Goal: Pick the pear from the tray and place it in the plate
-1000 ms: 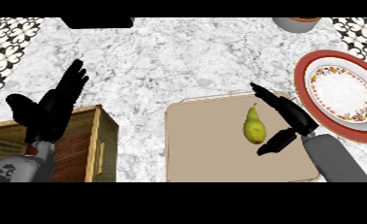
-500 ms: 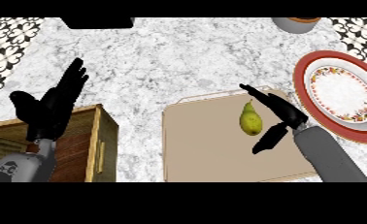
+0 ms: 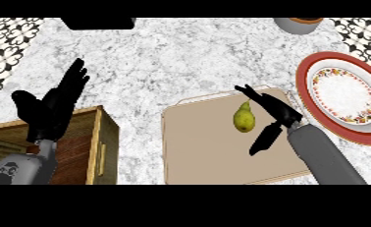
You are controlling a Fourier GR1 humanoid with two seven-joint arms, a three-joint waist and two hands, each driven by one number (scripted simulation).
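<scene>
Right hand (image 3: pixel 282 114) shifted closer to pear (image 3: pixel 244 119) on tray (image 3: pixel 210 157), fingers spread, possibly touching it, left hand (image 3: pixel 51 110) open

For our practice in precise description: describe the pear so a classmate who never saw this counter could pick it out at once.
Find the beige tray on the marble counter, left of the red-rimmed plate. In its upper right part lies the pear, just left of the open right hand. It alone is yellow-green, the only thing lying on the tray.
</scene>
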